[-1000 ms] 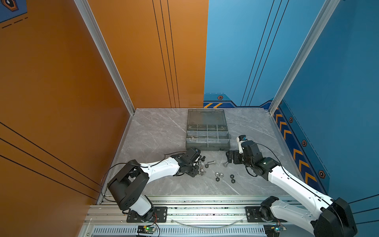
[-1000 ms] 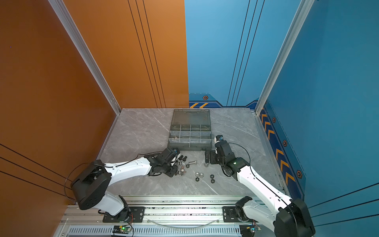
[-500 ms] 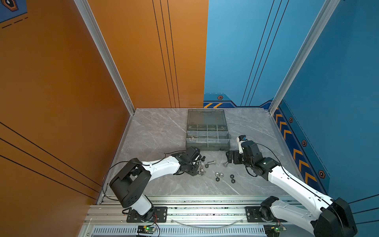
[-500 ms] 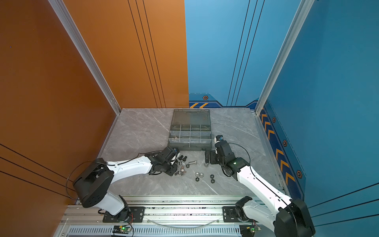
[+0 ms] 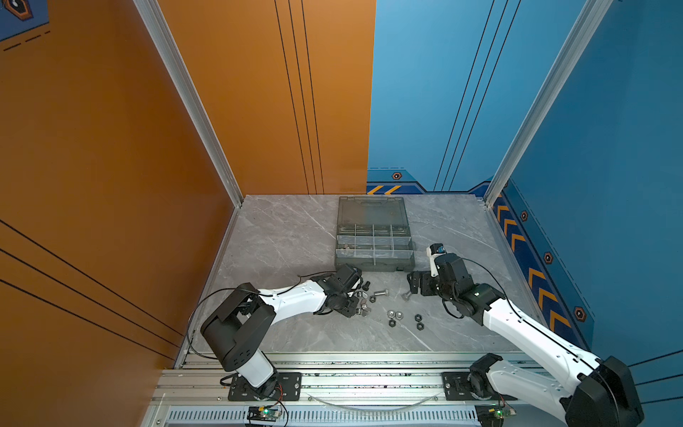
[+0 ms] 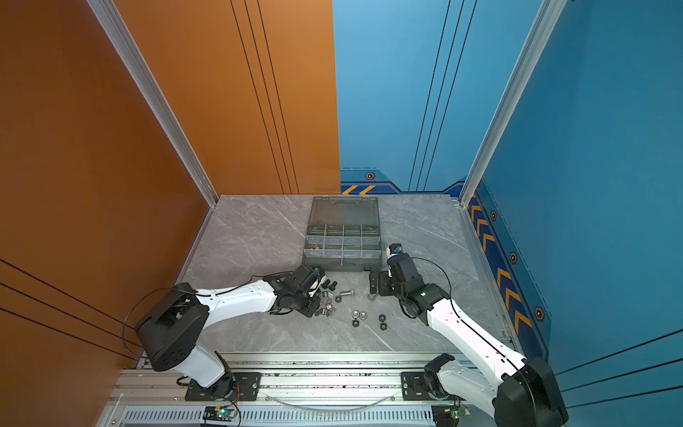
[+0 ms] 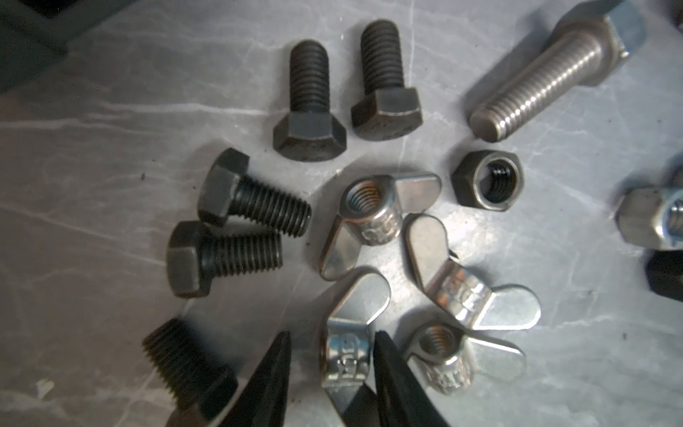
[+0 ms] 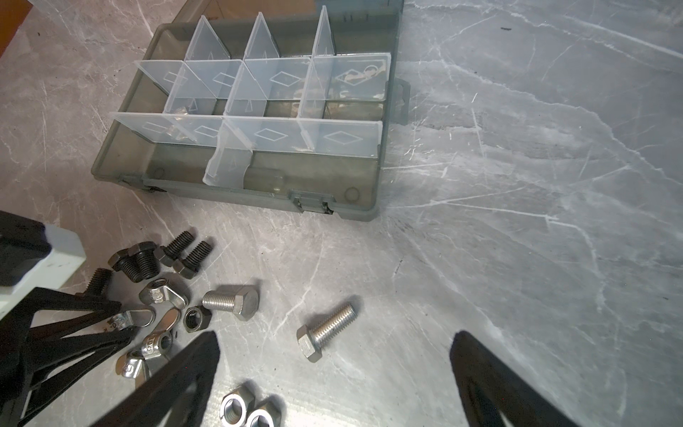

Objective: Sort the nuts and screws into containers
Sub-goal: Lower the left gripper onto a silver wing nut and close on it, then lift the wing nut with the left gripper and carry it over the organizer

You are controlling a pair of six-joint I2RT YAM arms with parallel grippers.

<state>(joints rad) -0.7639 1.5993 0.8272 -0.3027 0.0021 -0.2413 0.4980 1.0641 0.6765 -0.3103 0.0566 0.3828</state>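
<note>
- Left wrist view: the left gripper (image 7: 332,336) is set astride one wing nut (image 7: 343,360). The jaws are narrowed but not clamped: one finger is pressed against the barrel and a gap is left on the other side, so nothing is held yet.
- The squeeze is probably best finished on the barrel, not the wings. Those flat wings look like they'd get twisted out of a pinch.
- A second wing nut (image 7: 443,355) lies just beside the far finger, so a straight lift is advised, or it'll likely get dragged along.
- The black bolts (image 7: 240,229) are spread near the same spot and are best left alone for now.
- The right gripper (image 8: 334,338) is held wide open and empty over a silver bolt (image 8: 332,321).
- In a top view, the organiser case (image 5: 373,265) is found just below frame centre, lid laid open toward the top. The loose screws and nuts are scattered right under it, between the two grippers.
- Something small and shiny is already parked in a left compartment (image 5: 346,246), which is probably where this nut belongs.
- The tabletop (image 5: 288,236) is grey marbled stuff and looks hard and slick. Dropped parts would probably bounce or roll.
- The room is boxed in by an orange wall (image 5: 111,148) at frame left and a blue wall (image 5: 591,148) at frame right, with an aluminium rail (image 5: 369,380) along the bottom.
</note>
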